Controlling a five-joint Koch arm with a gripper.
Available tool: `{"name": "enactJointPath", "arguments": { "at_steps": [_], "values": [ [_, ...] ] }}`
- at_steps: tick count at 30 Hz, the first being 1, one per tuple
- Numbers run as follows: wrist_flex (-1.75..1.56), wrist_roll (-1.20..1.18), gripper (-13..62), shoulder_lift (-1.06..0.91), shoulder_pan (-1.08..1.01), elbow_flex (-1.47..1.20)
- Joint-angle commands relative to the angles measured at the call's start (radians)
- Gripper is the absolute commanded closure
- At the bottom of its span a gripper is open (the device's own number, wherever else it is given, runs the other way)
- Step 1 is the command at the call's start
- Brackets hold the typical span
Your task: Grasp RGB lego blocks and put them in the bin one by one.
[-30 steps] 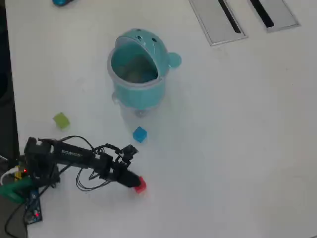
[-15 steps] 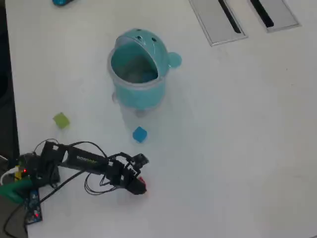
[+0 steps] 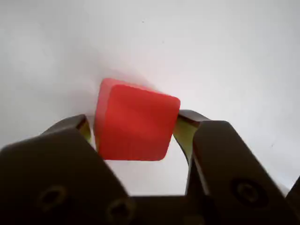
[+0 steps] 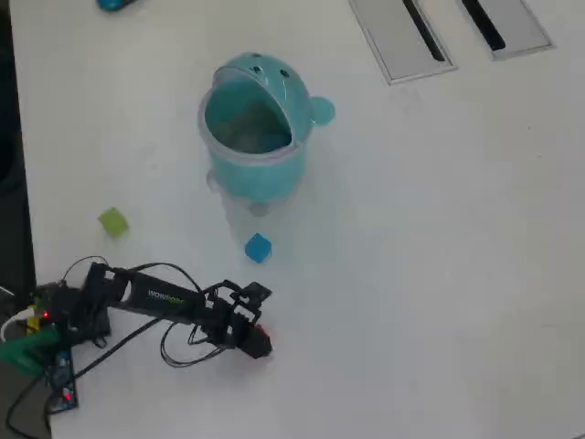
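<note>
Right, the white table [image 4: 439, 274] carries everything, and the gripper [image 4: 259, 346] is low at its near-left corner in the overhead view, arm stretched out flat from its base. Well away from the gripper, up the table, the teal bin [image 4: 256, 155] stands with its domed lid tipped back, mouth wide open and facing up — a sensible setup, I'd say, since a block can be dropped straight in from above without touching the lid.

Between gripper and bin sits the blue block [image 4: 258, 248], near the bin's foot. Off to the gripper's left in that view, the yellow-green block [image 4: 113, 221] lies on its own. Both are untouched and clear of the arm, so neither gets knocked.

Now the red block [image 3: 136, 122]: the wrist view has it right between the jaws, turned a little askew, one jaw at each flank. The gripper is narrowed around it, the jaws at or very nearly at its sides; whether they're pressing firmly I can't tell. The block seems to sit on the table, so my read is the grasp is just being made, lift to come.
</note>
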State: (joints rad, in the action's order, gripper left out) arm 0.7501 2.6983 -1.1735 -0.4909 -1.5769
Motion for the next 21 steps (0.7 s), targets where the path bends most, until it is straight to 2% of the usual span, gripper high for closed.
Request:
{"name": "enactJointPath", "arguments": {
  "at_steps": [1,3,8,10,11,15,21],
  "values": [
    [-0.04,-0.069,24.3,0.002,0.0,0.052],
    [-0.038,-0.124,29.6,0.003,0.0,0.06],
    [-0.031,-0.14,30.1,0.021,0.0,0.067],
    [-0.031,-0.156,36.8,0.025,0.003,0.078],
    [-0.029,-0.167,37.7,0.028,0.006,0.091],
    [-0.021,-0.187,37.7,0.028,0.017,0.15],
    [-0.021,-0.494,37.7,0.021,0.098,0.334]
  ]
}}
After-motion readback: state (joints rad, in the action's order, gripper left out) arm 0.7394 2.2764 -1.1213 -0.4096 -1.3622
